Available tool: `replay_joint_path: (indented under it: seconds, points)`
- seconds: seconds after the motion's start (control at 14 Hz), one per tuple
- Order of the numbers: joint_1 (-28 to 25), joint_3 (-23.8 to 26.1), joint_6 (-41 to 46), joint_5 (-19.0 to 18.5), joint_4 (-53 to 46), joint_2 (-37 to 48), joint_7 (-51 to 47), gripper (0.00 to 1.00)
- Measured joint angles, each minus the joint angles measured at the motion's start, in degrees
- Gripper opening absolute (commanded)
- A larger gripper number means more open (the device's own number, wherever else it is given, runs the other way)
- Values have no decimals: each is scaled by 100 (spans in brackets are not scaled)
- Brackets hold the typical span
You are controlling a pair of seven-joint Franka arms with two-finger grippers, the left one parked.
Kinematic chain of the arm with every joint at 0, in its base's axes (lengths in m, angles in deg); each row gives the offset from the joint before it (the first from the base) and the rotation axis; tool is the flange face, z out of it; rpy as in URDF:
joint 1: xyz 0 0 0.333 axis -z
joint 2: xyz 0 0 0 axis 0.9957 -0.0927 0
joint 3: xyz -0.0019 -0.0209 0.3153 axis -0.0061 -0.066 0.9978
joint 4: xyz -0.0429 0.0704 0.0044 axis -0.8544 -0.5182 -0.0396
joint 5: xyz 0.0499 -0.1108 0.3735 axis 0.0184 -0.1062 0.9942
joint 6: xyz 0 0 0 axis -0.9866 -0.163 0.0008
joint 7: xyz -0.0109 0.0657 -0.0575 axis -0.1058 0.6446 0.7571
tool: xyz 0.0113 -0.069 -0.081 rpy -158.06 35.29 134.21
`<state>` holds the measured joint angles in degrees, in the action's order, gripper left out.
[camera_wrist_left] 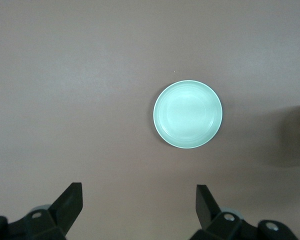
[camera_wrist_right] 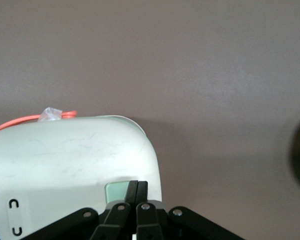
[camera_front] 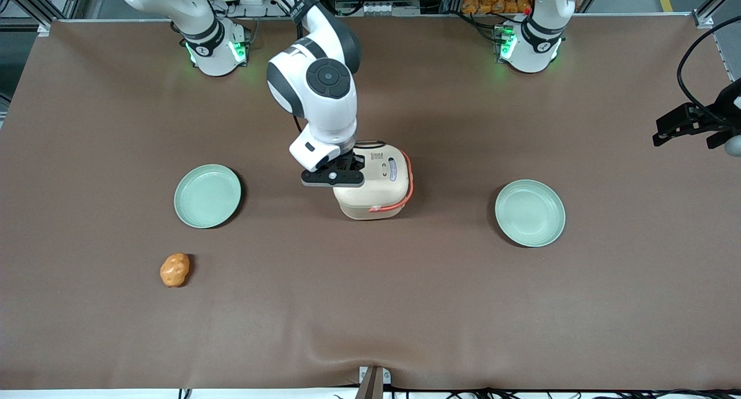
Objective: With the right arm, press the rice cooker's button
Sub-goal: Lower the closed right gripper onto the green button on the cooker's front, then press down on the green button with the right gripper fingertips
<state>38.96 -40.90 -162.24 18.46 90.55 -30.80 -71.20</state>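
Your gripper (camera_wrist_right: pixel 137 187) has its fingers pressed together, tips over the button (camera_wrist_right: pixel 117 190), at the lid edge of the rice cooker (camera_front: pixel 379 182) mid-table between two plates. If you push off-centre, the tips could slip off that rounded edge. Your right arm (camera_front: pixel 321 92) reaches down steeply, wrist pointing at the lid.

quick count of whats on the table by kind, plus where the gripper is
rice cooker: 1
green plates: 2, one toward the working arm's end, one toward the parked arm's end
orange lumpy food item: 1
total: 4
The gripper is shut, its fingertips together at the green button on the cooker's lid.
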Motion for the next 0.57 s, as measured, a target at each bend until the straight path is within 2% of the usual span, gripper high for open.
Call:
replay_joint_path:
  seconds: [0.57]
  points:
    - [-99,0,-54,1,-9,-144,-12,0]
